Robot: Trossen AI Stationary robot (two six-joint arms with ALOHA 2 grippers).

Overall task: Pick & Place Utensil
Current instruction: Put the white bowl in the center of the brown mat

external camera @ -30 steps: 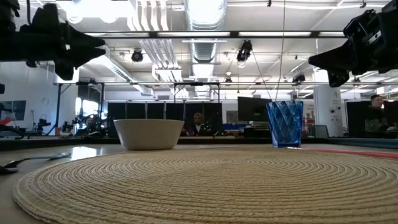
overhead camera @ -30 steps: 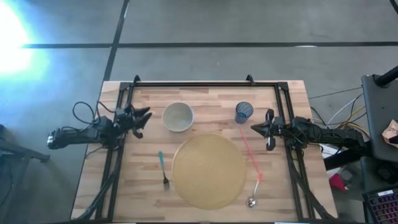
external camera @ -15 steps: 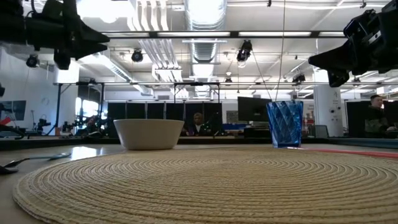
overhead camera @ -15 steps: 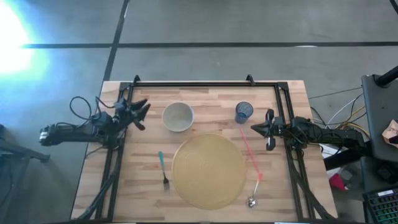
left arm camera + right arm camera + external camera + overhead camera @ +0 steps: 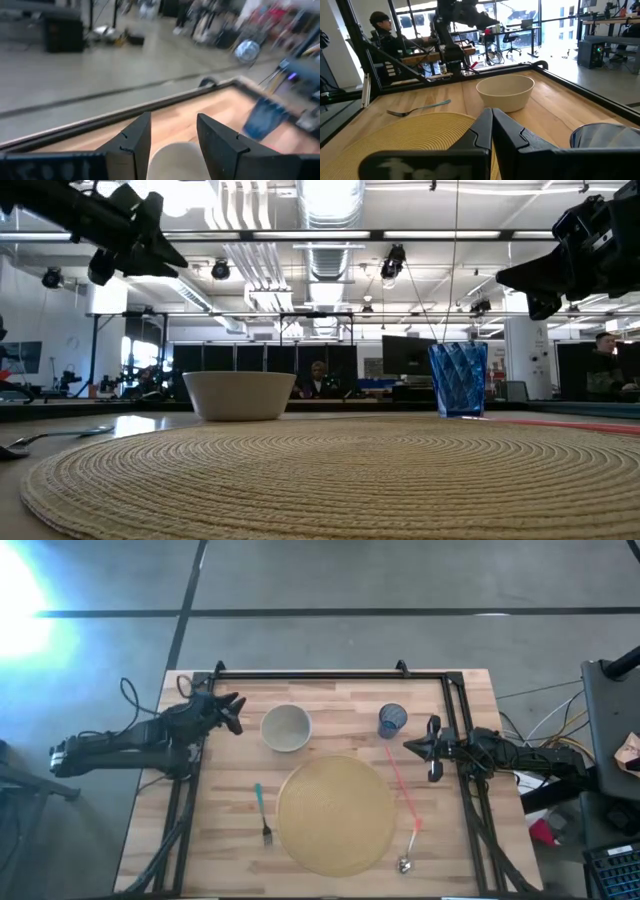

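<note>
Wooden surface [image 5: 330, 705], black-railed on its edges: bare board lies between round woven placemat [image 5: 335, 815], cream bowl [image 5: 286, 727] and blue tumbler [image 5: 392, 720]. Utensils: teal-handled fork [image 5: 262, 812] left of the mat; pink-handled spoon [image 5: 404, 812] along its right edge, its handle hard to make out. Left pincer [image 5: 232, 712], fingers part open, empty, beside bowl; right pincer [image 5: 410, 746], closed, empty, near tumbler.
</note>
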